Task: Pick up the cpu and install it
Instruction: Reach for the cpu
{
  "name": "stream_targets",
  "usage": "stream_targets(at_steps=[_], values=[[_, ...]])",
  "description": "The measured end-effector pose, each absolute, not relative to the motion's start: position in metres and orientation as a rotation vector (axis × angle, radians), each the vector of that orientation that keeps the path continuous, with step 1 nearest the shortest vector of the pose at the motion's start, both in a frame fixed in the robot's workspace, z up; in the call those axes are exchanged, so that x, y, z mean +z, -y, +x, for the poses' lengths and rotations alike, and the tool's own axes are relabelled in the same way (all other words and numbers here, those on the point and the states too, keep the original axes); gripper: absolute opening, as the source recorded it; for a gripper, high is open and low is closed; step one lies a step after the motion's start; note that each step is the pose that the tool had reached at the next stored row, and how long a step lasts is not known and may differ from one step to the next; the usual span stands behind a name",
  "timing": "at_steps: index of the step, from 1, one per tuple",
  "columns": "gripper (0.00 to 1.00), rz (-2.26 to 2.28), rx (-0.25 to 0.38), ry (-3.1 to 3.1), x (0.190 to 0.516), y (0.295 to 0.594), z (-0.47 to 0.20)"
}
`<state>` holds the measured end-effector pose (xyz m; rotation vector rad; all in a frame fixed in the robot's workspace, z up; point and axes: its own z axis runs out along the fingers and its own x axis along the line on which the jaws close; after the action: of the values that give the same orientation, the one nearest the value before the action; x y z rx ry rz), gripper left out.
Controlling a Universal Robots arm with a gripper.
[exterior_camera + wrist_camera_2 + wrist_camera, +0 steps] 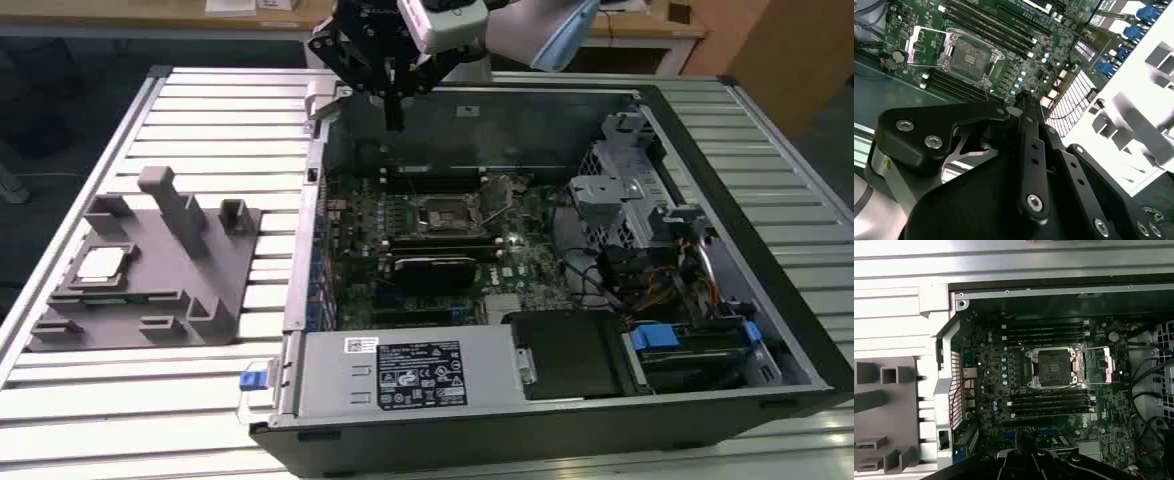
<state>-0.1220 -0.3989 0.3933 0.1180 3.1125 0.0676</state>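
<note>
Gripper (395,122) (1024,100) hangs above the open case (561,92), by its far wall as the exterior view has it. Its fingers point down and are drawn together to one narrow tip w/ nothing btwn them; the second wrist view agrees, black linkages folded to a point. Cpu (103,262) is well apart from it: it lies flat, silvery top up, in a recess of the grey tray (147,300), toward that tray's edge on the exterior view's left, w/ upright posts just beside it. Tray sits on the slatted table (200,120), on the exterior view's left of the case & close to its side wall. Inside the case the board (527,262) lies flat. Socket (445,210) (968,54) (1053,367) is open near the board's middle, pin bed showing dark, w/ its metal load plate (921,42) (1099,367) swung back beside it. Long RAM slots (1046,330) run on both sides of the socket in the first wrist view. Black module (434,268) sits on the board, on the near side of the socket in the exterior view. PSU (400,372) w/ a label fills the case's near corner, on the exterior view's left. Drive cage (627,190) & cables (667,300) take up the exterior view's right.
</note>
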Motion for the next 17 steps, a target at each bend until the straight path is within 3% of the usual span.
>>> stream_targets(at_steps=[17], values=[[0.11, 0.118, 0.068, -3.112, 0.3933, 0.3989, -0.1281]])
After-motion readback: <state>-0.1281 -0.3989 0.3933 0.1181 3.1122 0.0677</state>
